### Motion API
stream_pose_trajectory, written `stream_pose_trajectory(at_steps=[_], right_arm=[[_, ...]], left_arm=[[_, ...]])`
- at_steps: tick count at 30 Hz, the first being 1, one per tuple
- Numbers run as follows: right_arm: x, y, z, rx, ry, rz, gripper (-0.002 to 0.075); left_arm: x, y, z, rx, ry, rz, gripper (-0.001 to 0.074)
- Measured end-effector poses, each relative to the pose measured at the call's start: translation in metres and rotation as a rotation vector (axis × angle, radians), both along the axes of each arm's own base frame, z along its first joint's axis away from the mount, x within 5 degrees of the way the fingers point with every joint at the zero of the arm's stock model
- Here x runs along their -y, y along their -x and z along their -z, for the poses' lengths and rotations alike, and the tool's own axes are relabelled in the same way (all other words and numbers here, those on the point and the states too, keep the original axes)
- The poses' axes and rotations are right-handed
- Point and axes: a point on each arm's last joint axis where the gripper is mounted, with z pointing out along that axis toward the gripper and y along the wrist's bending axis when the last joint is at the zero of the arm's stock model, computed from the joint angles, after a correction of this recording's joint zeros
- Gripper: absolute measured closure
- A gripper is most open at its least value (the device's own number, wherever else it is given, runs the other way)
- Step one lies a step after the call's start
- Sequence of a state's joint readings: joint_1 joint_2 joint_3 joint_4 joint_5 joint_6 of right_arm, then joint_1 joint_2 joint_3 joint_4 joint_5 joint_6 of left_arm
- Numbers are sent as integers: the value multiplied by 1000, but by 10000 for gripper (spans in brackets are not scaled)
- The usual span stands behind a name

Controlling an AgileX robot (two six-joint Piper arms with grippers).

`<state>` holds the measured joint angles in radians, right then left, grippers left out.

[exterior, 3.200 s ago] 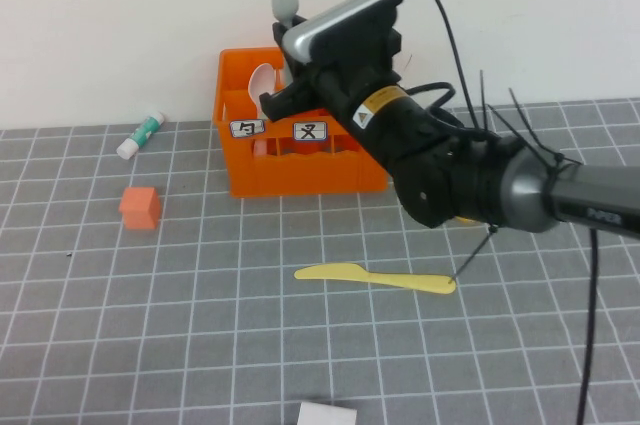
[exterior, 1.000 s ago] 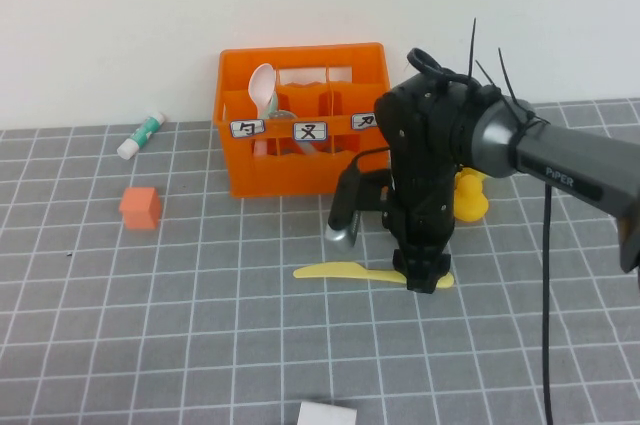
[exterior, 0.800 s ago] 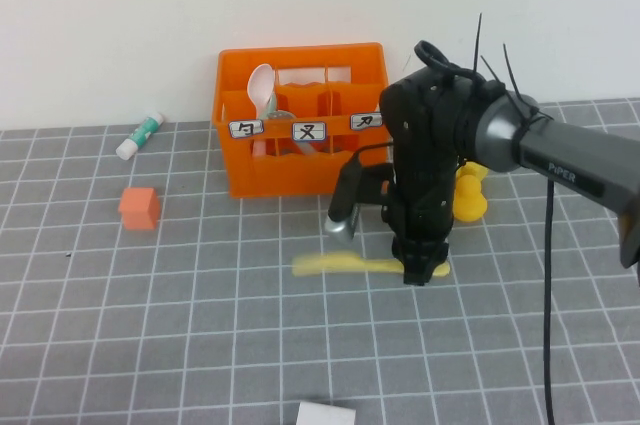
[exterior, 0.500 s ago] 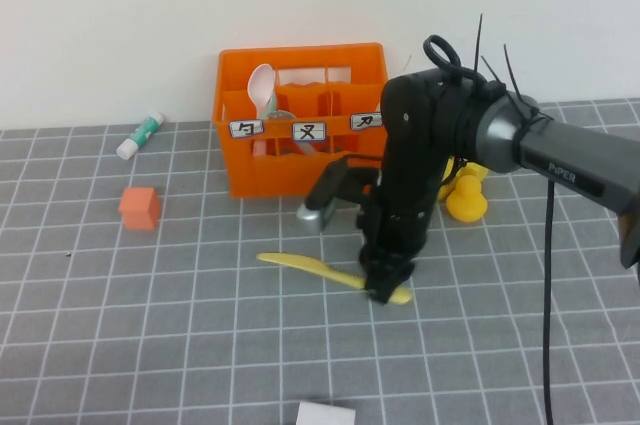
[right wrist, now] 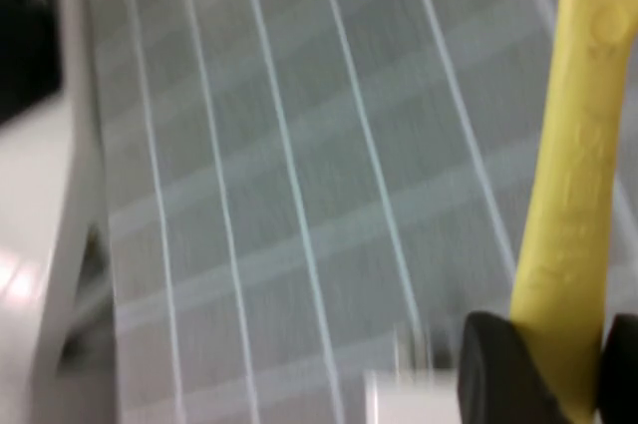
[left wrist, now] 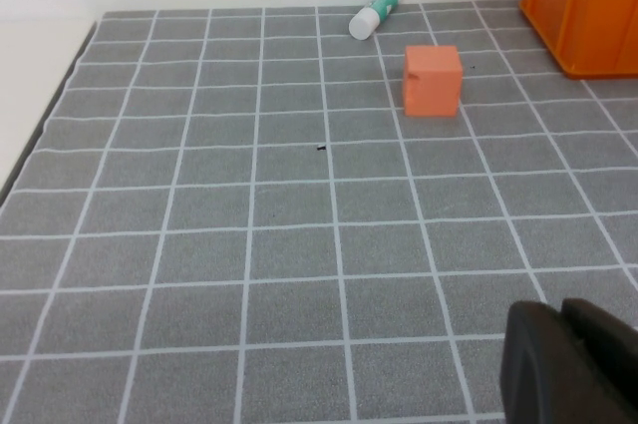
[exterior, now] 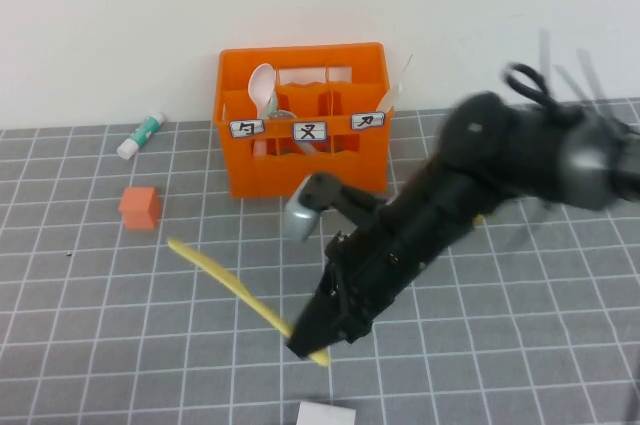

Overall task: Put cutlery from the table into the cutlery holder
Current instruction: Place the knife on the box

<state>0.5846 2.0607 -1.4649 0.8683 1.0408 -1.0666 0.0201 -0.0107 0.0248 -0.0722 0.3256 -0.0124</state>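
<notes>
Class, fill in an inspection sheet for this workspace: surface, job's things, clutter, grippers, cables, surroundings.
Surface: grey gridded table.
Job's things: orange cutlery holder at the back with a white spoon and a white fork standing in it; pale yellow knife clamped at one end.
Clutter: orange cube, glue stick, white object at the near edge.
Grippers: right gripper low at front centre, shut on the knife; left gripper parked over the table's left side.
Cables: black, looping over the right arm.
Surroundings: white wall.
</notes>
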Motion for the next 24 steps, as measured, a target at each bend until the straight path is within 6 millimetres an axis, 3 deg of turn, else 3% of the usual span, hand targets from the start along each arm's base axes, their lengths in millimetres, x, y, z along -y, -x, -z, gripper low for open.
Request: stream_pose_trajectory(at_steps=[6, 8, 15, 24], right_arm=[[8, 20, -38, 375, -445, 133, 530], [11, 21, -48, 525, -496, 128, 530], [8, 7, -65, 727, -516, 119, 530], [10, -27, -97, 926, -400, 300, 530]], left_arm=[[0, 0, 0, 0, 0, 0, 736], [0, 0, 0, 0, 0, 0, 736], [0, 0, 0, 0, 0, 0, 736], [0, 0, 0, 0, 0, 0, 736]])
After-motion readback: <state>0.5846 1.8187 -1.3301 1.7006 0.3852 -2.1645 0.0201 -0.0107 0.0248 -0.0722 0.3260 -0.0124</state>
